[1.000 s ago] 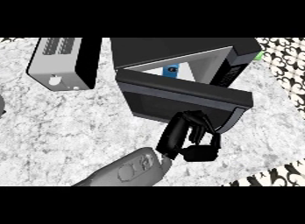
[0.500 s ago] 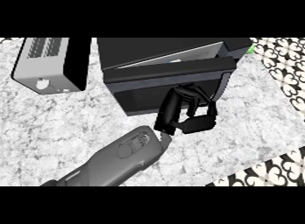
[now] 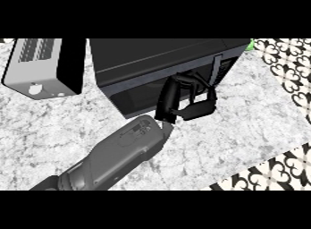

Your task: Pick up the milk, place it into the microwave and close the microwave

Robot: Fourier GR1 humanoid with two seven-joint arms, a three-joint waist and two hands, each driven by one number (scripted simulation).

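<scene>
Against the front of the microwave (image 3: 145,58), the left hand (image 3: 188,100) lies with its fingers (image 3: 170,96) bent and curled at the door (image 3: 135,96), holding nothing. That contact suits a push, not a grasp, and the grey forearm (image 3: 119,156) lines up behind it from the lower edge of the head view. The door looks flush with the cabinet or very nearly so, though any last gap cannot be made out. The milk shows nowhere on the counter (image 3: 52,129); it is most likely inside, behind the dark door. A toaster (image 3: 43,67) stands just left of the microwave, apart from it, so room on that side is narrow. Open marble lies in front and to the right, up to the counter's edge, leaving room to draw the arm back. The right hand is out of view.
</scene>
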